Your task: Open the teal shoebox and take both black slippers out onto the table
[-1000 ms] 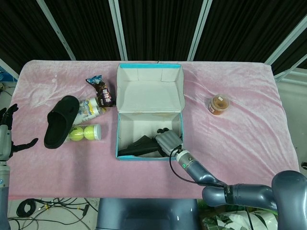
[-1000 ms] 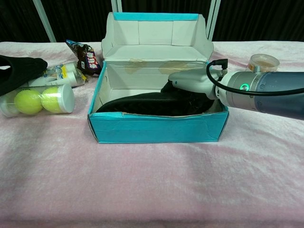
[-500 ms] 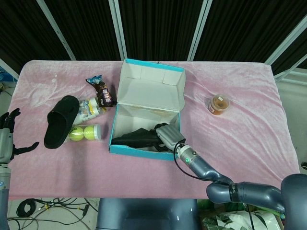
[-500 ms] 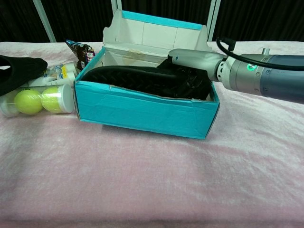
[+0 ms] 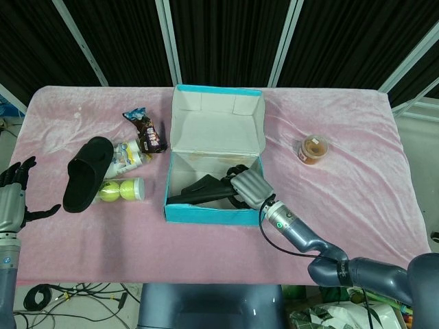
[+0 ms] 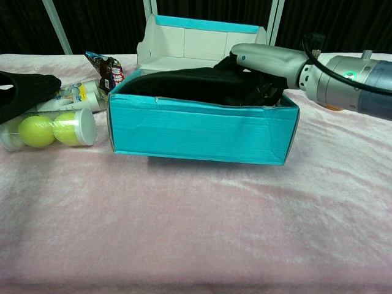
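The teal shoebox [image 5: 214, 179] sits mid-table on the pink cloth [image 5: 343, 205], lid flipped back and standing against the rear. In the chest view its front wall [image 6: 202, 128] seems lifted, a shadow showing under the bottom edge. To its right the cloth lies bare as far as a small amber cup [image 5: 313, 149]; the near strip in front of the box is bare too. To its left, things crowd close: a clear tube with 2 yellow balls [image 5: 120, 190], a white bottle [image 5: 130, 153] and a dark snack packet [image 5: 149, 134].

1 black slipper [image 5: 87, 173] already lies on the table at the far left. The other slipper [image 6: 190, 82] is in the box, rising above the front rim, matte black. The right hand [image 5: 248, 188] reaches in from the right, fingers clamped on this slipper. The left hand [image 5: 15, 202] hovers off the table's left edge, fingers apart, holding nothing.
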Robot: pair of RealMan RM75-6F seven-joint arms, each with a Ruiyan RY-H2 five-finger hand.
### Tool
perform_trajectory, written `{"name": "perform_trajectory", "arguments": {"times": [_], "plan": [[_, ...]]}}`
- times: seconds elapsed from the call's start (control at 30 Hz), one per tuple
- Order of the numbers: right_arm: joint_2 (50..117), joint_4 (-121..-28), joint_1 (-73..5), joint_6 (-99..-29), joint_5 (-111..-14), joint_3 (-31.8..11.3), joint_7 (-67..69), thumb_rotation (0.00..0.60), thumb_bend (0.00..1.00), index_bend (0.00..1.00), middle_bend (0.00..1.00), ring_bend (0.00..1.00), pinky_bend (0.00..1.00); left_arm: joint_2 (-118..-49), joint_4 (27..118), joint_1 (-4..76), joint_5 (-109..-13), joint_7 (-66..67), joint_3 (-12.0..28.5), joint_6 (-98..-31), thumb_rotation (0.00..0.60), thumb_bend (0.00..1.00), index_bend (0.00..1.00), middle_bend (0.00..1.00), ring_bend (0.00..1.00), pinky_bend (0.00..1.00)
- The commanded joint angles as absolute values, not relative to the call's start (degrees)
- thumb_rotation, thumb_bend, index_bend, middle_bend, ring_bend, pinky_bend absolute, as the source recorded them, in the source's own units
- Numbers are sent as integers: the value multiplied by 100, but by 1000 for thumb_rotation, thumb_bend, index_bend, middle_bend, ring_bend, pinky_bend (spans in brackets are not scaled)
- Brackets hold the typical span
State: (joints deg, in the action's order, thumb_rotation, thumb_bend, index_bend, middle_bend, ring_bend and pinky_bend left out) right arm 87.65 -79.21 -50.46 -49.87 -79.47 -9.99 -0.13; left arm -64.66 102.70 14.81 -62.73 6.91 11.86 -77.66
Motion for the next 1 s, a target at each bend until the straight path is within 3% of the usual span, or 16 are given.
{"name": "perform_trajectory", "arguments": {"times": [0.03,0.23,0.53,0.77,1.0], "plan": [[8976,-7468,-5033,-5208,-8330,-766,-191,600,619,757,546,266,240,-6465,10313,1491,-6260,757,1191,-7775,600,0,48,129,22,63],[9202,-6967,-5111,-5188,-8512,-683,13,600,606,757,547,266,240,-6461,10416,1501,-6238,868,1192,-7786,600,0,48,128,22,87],[9280,-6687,-5048,-5345,-8299,-906,333,600,605,757,547,266,240,-6484,10432,1527,-6203,921,1203,-7760,600,0,48,127,22,100],[8647,-7257,-4706,-5943,-8312,-1058,668,600,603,757,545,265,241,-6523,10388,1557,-6200,857,1238,-7725,600,0,46,127,22,100],[7883,-7969,-4231,-6439,-8457,-931,952,600,604,757,544,265,240,-6468,10408,1495,-6228,763,1245,-7791,600,0,46,127,22,100]]}}
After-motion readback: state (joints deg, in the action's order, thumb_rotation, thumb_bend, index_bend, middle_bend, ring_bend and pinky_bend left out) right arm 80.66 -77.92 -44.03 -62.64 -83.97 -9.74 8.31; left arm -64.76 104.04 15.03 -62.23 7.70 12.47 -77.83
